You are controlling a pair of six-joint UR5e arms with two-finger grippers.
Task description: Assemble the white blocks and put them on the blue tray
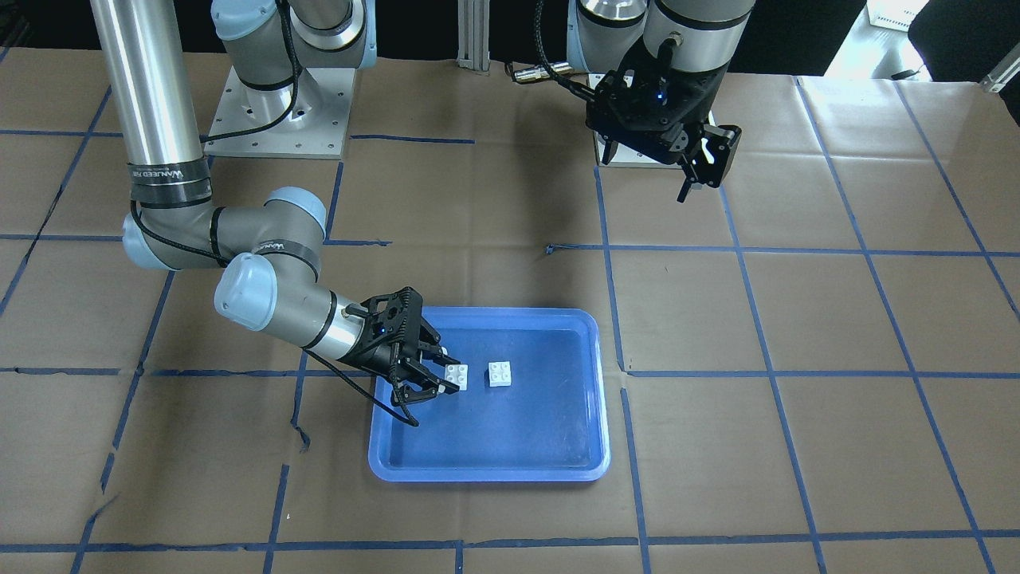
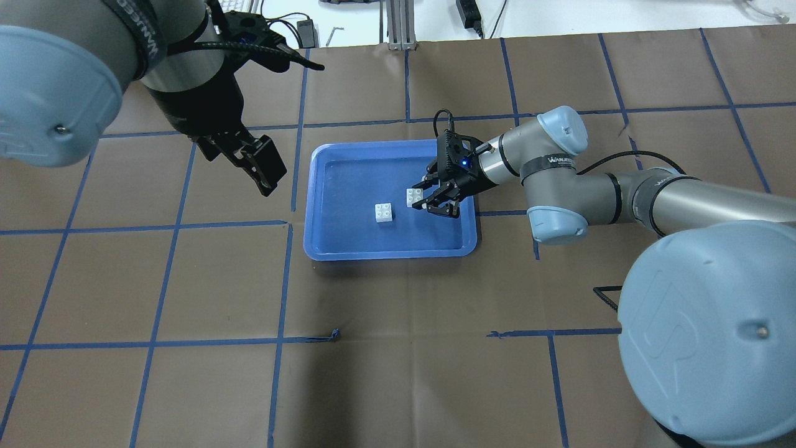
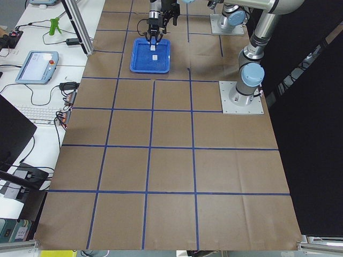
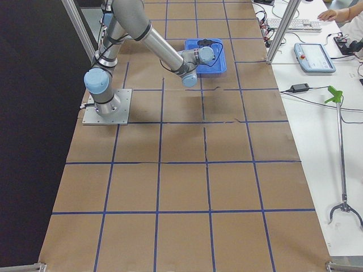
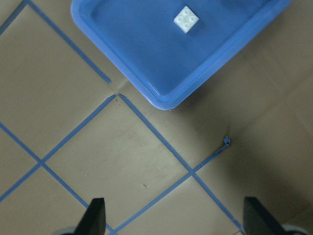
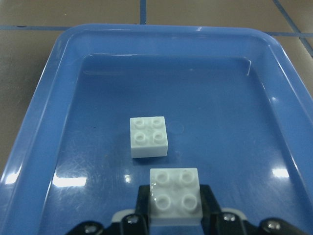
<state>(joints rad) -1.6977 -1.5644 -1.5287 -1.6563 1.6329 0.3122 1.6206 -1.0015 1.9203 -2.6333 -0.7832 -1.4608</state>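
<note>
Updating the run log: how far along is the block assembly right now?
Done: both blocks sit inside the blue tray, apart, not joined. In hand: the right gripper is shut on the held block, studs up, near the free block on the tray floor. The left gripper hangs open over the table, off the tray. Left: press one block onto the other and release.

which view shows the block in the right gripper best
The right wrist view: the held white block fills the foreground, studs clear, with the right gripper pinching its sides. Front and overhead views show it small; the left wrist view shows only the loose white block; side views, barely a speck.
</note>
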